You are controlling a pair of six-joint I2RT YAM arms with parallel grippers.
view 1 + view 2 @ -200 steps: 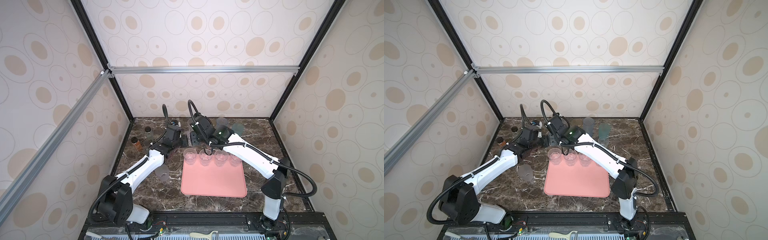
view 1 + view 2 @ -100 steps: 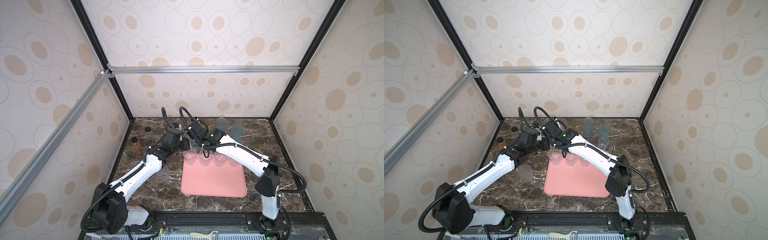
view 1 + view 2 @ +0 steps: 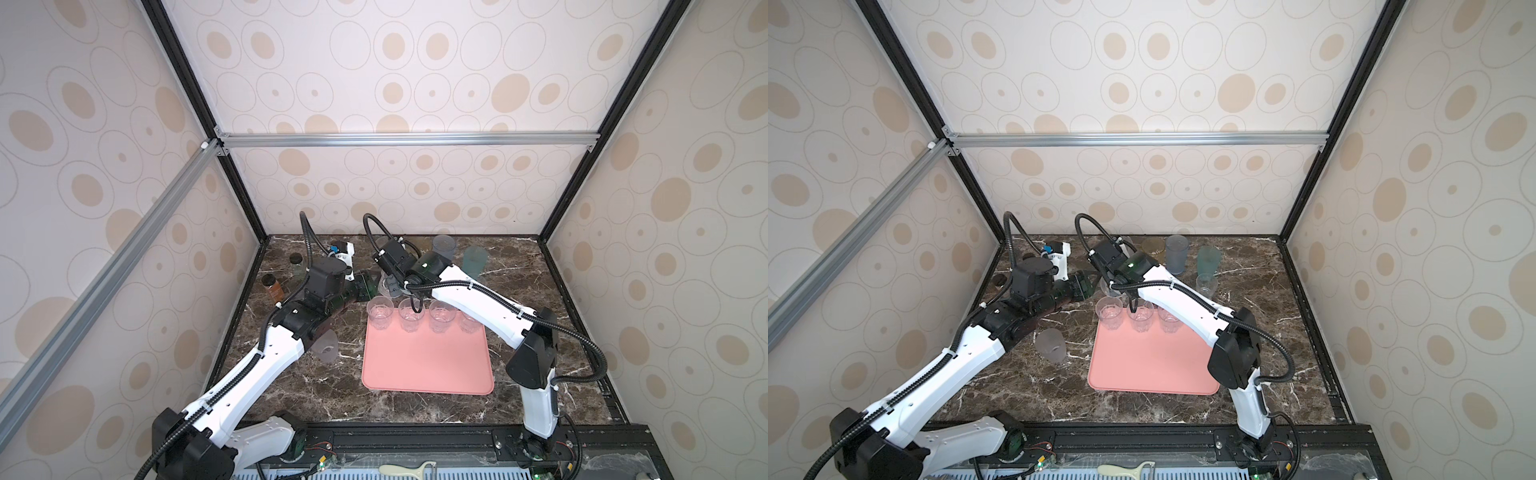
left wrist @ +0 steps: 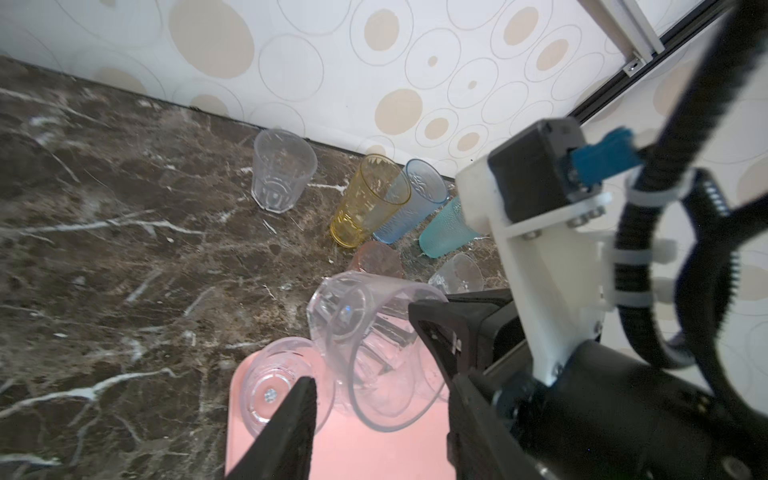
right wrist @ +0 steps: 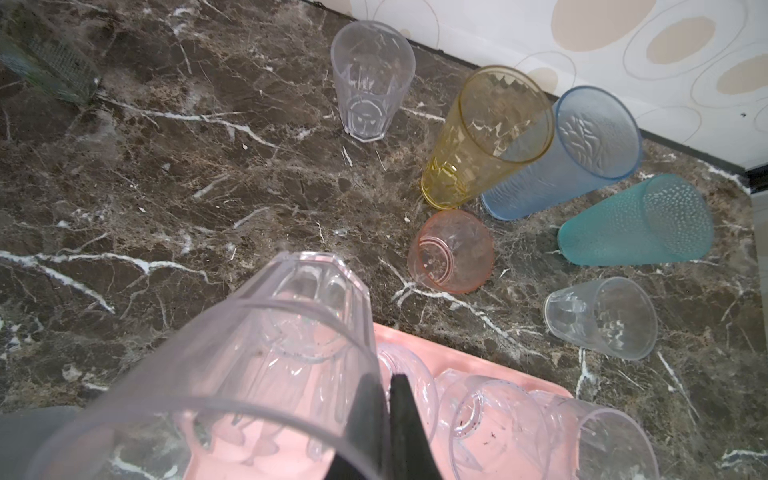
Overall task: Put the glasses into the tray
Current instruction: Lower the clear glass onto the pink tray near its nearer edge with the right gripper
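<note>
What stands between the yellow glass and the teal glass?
The blue glass stands between the yellow glass and the teal glass, clearest in the right wrist view.

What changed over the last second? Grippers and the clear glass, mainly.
Handover: the right gripper moved in toward the left arm and closed on the rim of the clear glass; the left gripper opened and let it go. The tray, the four glasses on it and the tinted glasses at the back stayed put.
</note>
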